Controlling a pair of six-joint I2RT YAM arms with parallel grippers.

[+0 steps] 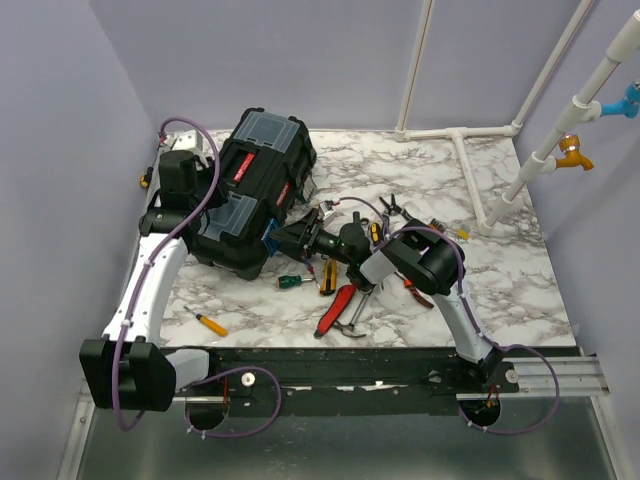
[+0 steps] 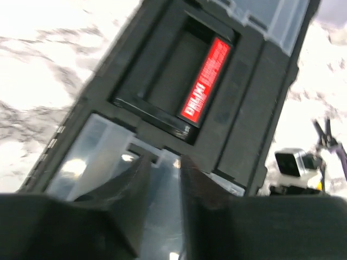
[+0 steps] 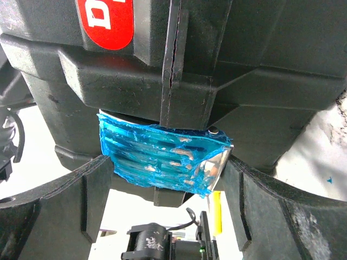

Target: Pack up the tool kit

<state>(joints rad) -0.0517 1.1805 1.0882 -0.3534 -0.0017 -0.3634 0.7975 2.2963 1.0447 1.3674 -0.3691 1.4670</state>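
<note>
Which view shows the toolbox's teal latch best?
Right wrist: the teal latch fills mid-frame, ridges and all, between the fingers of the right gripper. Top external shows only a blue speck on the toolbox; left wrist misses it.

Right gripper point(image 3: 168, 167) spread wide; left gripper point(image 2: 165, 162) seemingly narrowly parted, blurred.

Left pincer point(image 2: 165, 165) narrowly parted over toolbox point(image 2: 246, 86) translucent lid compartment point(image 2: 92, 160); red-labelled black handle point(image 2: 208, 80) beyond
</note>
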